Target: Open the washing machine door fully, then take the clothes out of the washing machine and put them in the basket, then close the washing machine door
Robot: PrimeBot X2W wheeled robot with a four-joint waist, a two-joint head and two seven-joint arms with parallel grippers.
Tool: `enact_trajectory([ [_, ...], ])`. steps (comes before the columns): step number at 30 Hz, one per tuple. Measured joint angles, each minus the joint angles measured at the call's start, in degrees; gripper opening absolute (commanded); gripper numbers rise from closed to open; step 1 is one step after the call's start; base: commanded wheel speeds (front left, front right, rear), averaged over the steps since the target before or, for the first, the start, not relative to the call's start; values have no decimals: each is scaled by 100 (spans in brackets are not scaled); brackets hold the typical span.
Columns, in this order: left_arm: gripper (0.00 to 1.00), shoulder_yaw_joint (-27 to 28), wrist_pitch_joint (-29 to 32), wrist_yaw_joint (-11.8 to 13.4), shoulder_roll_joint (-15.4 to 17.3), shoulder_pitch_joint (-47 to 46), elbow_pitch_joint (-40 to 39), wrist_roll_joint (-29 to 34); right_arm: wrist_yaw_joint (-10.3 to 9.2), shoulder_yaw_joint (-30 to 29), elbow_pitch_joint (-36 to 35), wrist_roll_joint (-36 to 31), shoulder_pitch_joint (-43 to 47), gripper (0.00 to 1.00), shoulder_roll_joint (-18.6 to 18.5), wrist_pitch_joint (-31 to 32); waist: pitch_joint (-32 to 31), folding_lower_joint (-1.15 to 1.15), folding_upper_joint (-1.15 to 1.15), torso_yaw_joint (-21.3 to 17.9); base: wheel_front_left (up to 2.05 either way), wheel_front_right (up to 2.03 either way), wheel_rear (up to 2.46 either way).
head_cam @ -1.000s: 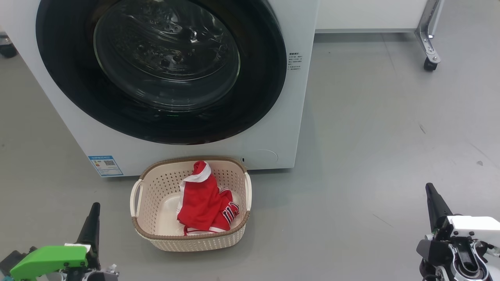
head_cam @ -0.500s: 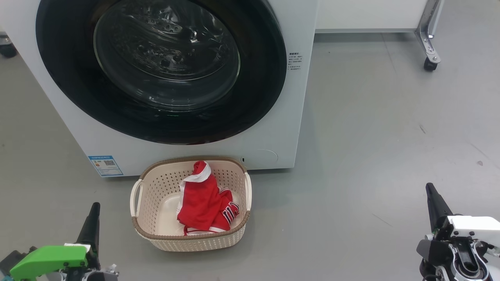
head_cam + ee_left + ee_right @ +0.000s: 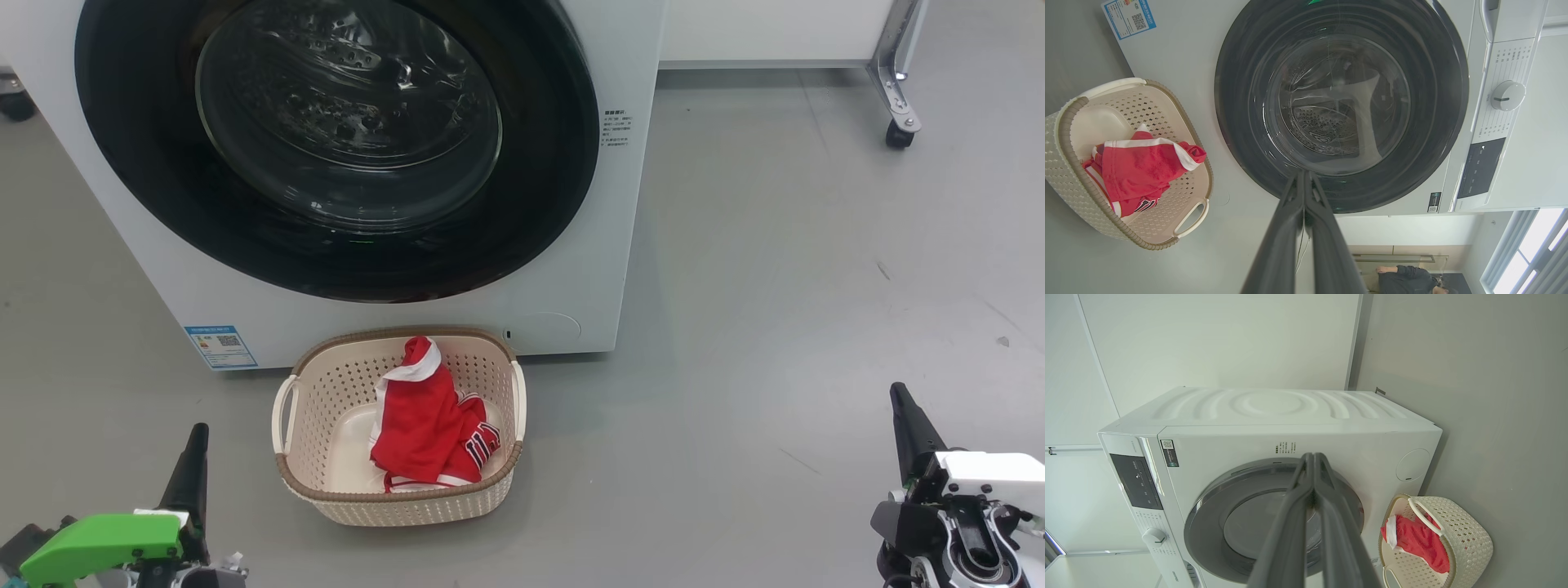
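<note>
The white washing machine (image 3: pixel 588 269) (image 3: pixel 1180 53) (image 3: pixel 1274 412) stands ahead with its black-rimmed glass door (image 3: pixel 343 139) (image 3: pixel 1339 102) (image 3: pixel 1265 522) lying flat against its front. The cream basket (image 3: pixel 326 490) (image 3: pixel 1069 179) (image 3: pixel 1470 539) sits on the floor just below the door. Inside it lies the red jersey (image 3: pixel 424 425) (image 3: pixel 1143 163) (image 3: pixel 1419 541). My left gripper (image 3: pixel 194 457) (image 3: pixel 1304 175) is low at the left of the basket, fingers pressed together and empty. My right gripper (image 3: pixel 902 408) (image 3: pixel 1312 457) is far to the right, also shut and empty.
Grey floor surrounds the basket and stretches wide to the right. A white cabinet on a metal castor leg (image 3: pixel 898 106) stands at the back right. A person (image 3: pixel 1404 277) shows in the left wrist view, beyond the machine.
</note>
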Motion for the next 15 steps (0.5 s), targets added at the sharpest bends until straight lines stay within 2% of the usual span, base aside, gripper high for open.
enact_trajectory([
  [15, 0, 10, 0, 0, -2, -1, -4, 0, 0, -3, -2, 0, 0, 0, 2, 0, 0, 0, 0, 0, 0, 0, 0],
])
